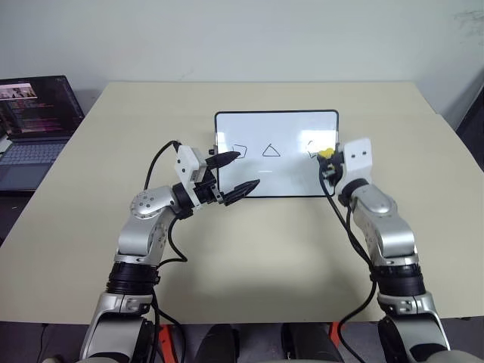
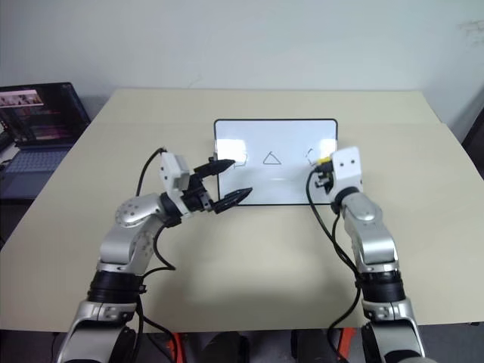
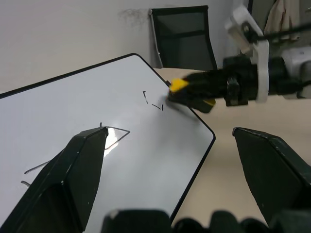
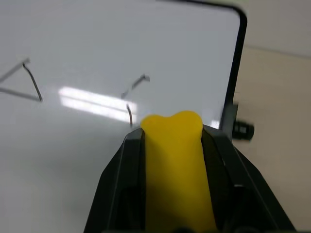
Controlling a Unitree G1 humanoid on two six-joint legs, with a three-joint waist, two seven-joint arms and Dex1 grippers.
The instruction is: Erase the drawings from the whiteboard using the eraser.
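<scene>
One whiteboard [image 1: 277, 175] is propped upright on the beige table [image 1: 249, 265], near its middle. One yellow eraser [image 4: 176, 160] is pinched between the two black fingers of the right end effector [image 1: 327, 160], which are pressed against its sides; the eraser's front edge is seen protruding past the fingertips. The eraser is held at the board's right part, just beside the remnants of the hexagon [image 4: 131, 94], of which a few short strokes are left. Whether the eraser is touching the surface cannot be told.

Three drawings are counted on the board, in a row: a rough square [image 1: 240, 152] on the left, a triangle [image 1: 271, 150] in the middle, and the partly wiped hexagon on the right. The square and the triangle are seen intact, though the square is partly hidden by a finger of the left end effector.

The left end effector [image 1: 238, 172] is held in front of the board's left edge with its two fingers spread wide apart, and nothing is gripped between them. One finger is seen over the square and the other near the board's lower left corner.

One laptop [image 1: 34, 121] with a lit screen is placed beyond the table's left edge, well apart from the board.
</scene>
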